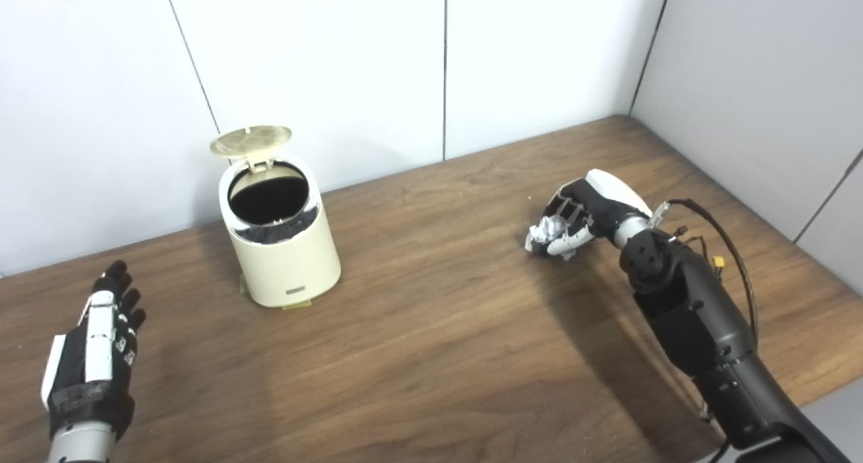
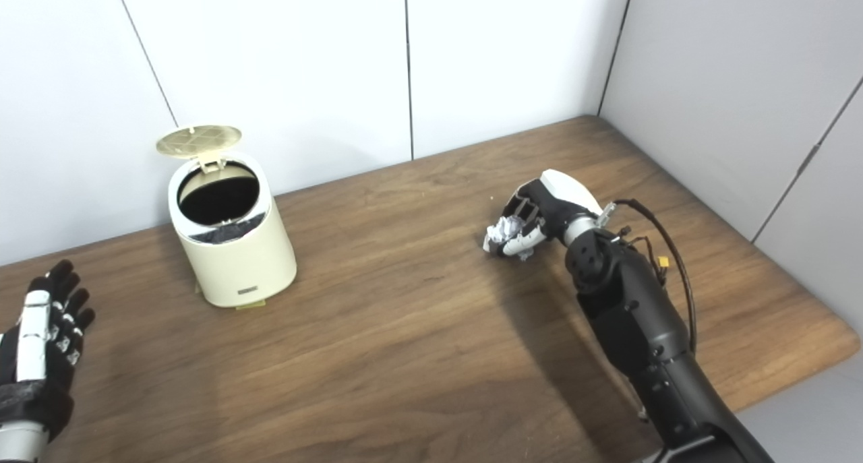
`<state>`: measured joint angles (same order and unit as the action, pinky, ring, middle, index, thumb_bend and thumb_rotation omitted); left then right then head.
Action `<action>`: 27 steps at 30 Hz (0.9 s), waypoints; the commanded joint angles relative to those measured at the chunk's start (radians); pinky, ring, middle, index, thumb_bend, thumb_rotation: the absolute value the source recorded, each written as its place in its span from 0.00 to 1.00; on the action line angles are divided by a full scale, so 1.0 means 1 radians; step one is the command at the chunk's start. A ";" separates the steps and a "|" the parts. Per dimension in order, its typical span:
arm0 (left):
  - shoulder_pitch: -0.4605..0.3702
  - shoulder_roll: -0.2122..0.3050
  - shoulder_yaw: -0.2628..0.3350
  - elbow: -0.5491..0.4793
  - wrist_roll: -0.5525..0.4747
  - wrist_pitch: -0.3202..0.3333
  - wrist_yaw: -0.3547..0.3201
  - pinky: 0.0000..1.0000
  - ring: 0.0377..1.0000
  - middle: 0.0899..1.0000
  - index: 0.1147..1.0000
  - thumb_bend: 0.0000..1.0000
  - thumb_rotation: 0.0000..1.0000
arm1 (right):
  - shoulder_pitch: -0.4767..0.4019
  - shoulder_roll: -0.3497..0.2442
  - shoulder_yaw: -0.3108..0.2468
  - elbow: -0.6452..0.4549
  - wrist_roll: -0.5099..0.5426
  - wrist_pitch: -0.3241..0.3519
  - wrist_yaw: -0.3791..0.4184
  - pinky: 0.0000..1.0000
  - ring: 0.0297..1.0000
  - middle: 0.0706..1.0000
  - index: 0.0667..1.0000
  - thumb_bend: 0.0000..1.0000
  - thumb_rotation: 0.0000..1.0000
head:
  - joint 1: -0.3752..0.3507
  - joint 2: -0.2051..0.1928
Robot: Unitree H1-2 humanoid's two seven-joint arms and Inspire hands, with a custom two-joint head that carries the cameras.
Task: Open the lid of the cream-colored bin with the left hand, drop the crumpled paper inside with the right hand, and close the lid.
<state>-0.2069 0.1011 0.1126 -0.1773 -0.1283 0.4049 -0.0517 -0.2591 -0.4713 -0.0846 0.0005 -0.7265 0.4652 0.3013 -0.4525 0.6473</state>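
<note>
The cream-colored bin (image 1: 286,261) stands on the wooden table at the left, its round lid (image 1: 251,140) flipped up and back so the dark inside shows. My left hand (image 1: 98,355) hovers near the table's front left corner, fingers straight and apart, holding nothing, well short of the bin. Far to the right, my right hand (image 1: 576,220) rests low over the table with its fingers curled around the white crumpled paper (image 1: 547,231), which peeks out at the fingertips.
White wall panels close off the back and the right side. The wooden table (image 1: 431,328) has its right edge just beyond my right forearm. A small yellowish tab (image 1: 296,305) sticks out under the bin's front.
</note>
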 commanded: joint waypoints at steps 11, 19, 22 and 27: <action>-0.037 0.004 -0.006 -0.036 -0.002 -0.024 0.000 1.00 0.99 0.99 1.00 0.40 0.89 | -0.024 -0.046 0.036 -0.078 0.015 -0.035 -0.110 0.35 0.37 0.44 0.48 0.50 0.00 | 0.046 0.003; -0.029 0.007 -0.024 -0.011 0.029 -0.050 0.003 1.00 0.99 0.99 1.00 0.40 0.92 | -0.041 -0.025 0.062 -0.212 0.038 -0.077 -0.135 0.33 0.38 0.45 0.48 0.50 0.00 | 0.095 0.000; -0.029 0.011 -0.028 -0.003 0.031 -0.059 -0.003 1.00 0.99 0.99 1.00 0.41 0.92 | -0.062 -0.017 0.091 -0.246 0.021 -0.076 -0.128 0.35 0.38 0.44 0.48 0.50 0.00 | 0.104 -0.001; -0.024 0.007 -0.029 0.000 0.033 -0.067 0.001 1.00 0.99 0.99 1.00 0.39 0.90 | -0.088 0.006 0.116 -0.273 0.015 -0.066 -0.128 0.38 0.39 0.43 0.49 0.50 0.00 | 0.125 -0.003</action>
<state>-0.2047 0.1010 0.0844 -0.1645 -0.1026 0.3830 -0.0509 -0.3003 -0.4500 0.0429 -0.2393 -0.6974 0.4183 0.1942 -0.3267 0.6443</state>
